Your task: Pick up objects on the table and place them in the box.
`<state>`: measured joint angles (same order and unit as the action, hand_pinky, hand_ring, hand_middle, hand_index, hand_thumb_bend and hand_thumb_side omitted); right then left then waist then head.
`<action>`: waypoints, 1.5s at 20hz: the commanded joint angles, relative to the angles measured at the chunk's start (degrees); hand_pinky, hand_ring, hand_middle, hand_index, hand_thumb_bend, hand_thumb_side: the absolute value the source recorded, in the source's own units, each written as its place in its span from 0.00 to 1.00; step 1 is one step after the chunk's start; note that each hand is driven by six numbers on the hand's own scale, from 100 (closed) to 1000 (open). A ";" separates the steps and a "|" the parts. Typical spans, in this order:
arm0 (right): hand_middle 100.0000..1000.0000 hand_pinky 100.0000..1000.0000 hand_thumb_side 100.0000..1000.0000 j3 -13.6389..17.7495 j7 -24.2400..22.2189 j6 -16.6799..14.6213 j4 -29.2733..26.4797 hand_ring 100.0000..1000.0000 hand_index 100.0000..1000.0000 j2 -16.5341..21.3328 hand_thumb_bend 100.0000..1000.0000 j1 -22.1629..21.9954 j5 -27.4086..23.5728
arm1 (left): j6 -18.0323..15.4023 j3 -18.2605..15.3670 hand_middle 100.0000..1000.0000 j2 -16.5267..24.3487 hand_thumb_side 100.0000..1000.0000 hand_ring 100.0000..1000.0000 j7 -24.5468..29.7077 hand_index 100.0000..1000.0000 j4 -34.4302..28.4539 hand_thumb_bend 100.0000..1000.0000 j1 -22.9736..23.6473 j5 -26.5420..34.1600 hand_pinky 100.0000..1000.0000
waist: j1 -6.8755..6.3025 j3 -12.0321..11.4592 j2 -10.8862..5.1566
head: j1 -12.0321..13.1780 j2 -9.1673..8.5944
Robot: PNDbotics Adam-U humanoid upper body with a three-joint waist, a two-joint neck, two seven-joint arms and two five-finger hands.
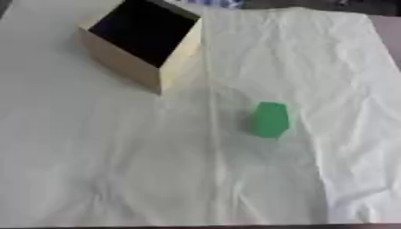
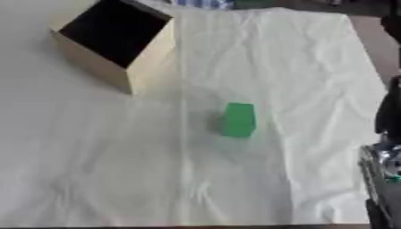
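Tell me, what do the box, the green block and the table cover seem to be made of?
Box: probably light wood or cardboard, with matte tan walls and a dark inside. Green block: perhaps plastic or foam, an even, dull colour. Cover: thin pale cloth or paper, as it shows creases.

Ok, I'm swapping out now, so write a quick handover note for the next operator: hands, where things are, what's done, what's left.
Left hand: not in view.
Right hand: only a dark part of the right arm shows at the right edge of the right eye view; no fingers visible.
Green block: lying on the pale cloth, mid-table, untouched.
Box: far left, open; its inside looks dark, contents not discernible.
Done: nothing that shows.
Left: pick up the green block and put it in the box.
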<state>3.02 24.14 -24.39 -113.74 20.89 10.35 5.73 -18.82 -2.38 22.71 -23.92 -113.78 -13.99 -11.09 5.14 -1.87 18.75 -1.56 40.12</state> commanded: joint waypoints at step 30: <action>0.81 0.82 0.86 -12.84 -19.68 6.65 -0.85 0.84 0.88 48.75 0.00 -8.10 21.52 | 0.34 0.17 0.75 2.19 0.47 0.75 0.50 0.83 -0.81 0.27 0.18 -1.45 0.58 | 0.62 0.20 -0.93 | -0.03 -0.23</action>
<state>-9.67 5.71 -17.84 -113.77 66.84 1.79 27.90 -18.44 -2.28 23.33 -23.62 -113.78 -13.29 -12.67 6.05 -1.72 18.68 -1.31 40.23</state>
